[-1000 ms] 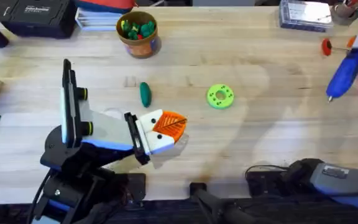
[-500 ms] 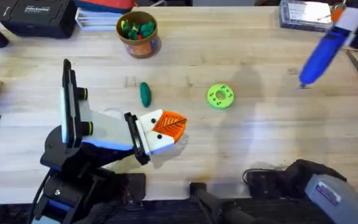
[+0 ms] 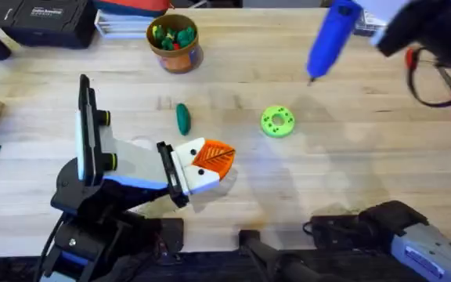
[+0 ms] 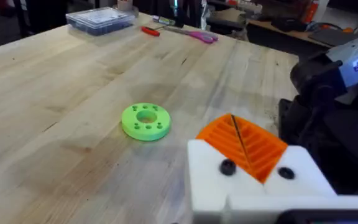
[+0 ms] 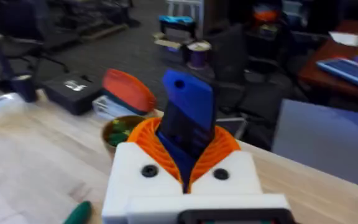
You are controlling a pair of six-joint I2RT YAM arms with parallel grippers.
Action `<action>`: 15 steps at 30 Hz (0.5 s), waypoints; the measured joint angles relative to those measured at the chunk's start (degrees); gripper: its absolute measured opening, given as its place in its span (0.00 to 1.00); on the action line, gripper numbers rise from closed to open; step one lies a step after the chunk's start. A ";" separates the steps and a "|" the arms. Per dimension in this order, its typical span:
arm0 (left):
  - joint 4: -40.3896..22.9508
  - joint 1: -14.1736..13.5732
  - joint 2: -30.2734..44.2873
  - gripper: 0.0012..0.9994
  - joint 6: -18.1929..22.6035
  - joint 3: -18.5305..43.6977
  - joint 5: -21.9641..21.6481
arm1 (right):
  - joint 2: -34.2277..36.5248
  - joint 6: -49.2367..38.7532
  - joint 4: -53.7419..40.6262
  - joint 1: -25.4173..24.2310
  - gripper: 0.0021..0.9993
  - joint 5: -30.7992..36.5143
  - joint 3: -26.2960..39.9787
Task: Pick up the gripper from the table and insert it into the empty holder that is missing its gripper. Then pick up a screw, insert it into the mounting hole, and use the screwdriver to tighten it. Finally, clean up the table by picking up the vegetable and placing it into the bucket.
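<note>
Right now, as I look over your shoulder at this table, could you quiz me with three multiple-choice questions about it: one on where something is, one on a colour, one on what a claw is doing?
1. Where does the dark green vegetable lie?
A. inside the bucket
B. on the table, between the bucket and the left gripper
C. on the green ring

2. What colour is the screwdriver?
A. red
B. yellow
C. blue

3. What is the right gripper doing?
A. gripping the screwdriver
B. resting open on the table
C. holding the ring

Answers:
1 B: it lies on the bare table, below the bucket and above the left gripper in the overhead view.
2 C: its body is blue.
3 A: its orange pads clamp the blue body, held above the table.
</note>
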 joint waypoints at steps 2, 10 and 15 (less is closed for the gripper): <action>0.00 0.00 0.00 0.00 0.00 0.00 0.00 | 0.55 0.38 2.58 4.58 0.02 1.82 -0.27; 0.00 0.00 0.00 0.00 0.00 0.00 0.00 | 2.18 0.59 15.84 17.78 0.02 6.08 -1.13; 0.00 0.00 0.00 0.00 0.00 0.00 0.00 | 4.67 0.75 27.47 23.06 0.02 6.38 -3.48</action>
